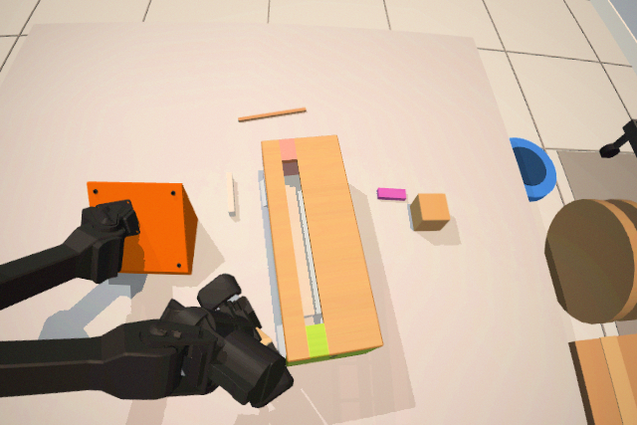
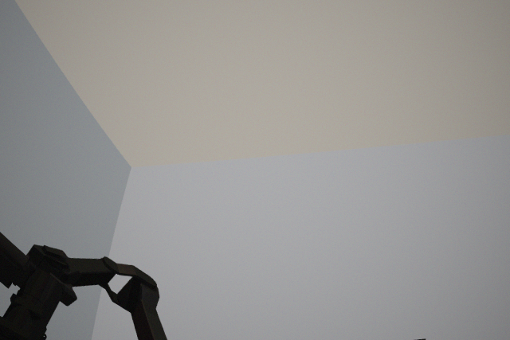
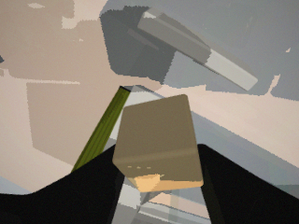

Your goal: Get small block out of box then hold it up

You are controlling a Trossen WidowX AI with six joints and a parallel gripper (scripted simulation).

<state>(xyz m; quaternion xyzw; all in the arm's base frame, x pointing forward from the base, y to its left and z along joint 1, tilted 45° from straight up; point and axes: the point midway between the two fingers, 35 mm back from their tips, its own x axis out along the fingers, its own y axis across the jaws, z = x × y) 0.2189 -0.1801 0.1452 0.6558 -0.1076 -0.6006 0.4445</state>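
The small tan block is seen clamped between the two dark jaws in the wrist view, one jaw on each side of it. In the top view only a sliver of the block is visible, just left of the near end of the box, under the gripper. Whether the block is lifted off the bench cannot be told from these views.

The box is noted lying lengthwise from far to near at mid-bench, with a long slot in its wooden top. A green patch marks its near end and a pink patch its far end. The block is outside the box, beside the green end.

An orange cube is recorded at the left of the bench. A thin wooden stick lies beyond the far end of the box, and a pale short bar lies left of it. A magenta piece and a tan cube lie right of the box, near each other but apart.

In the exterior view only arm links are seen against walls and ceiling.
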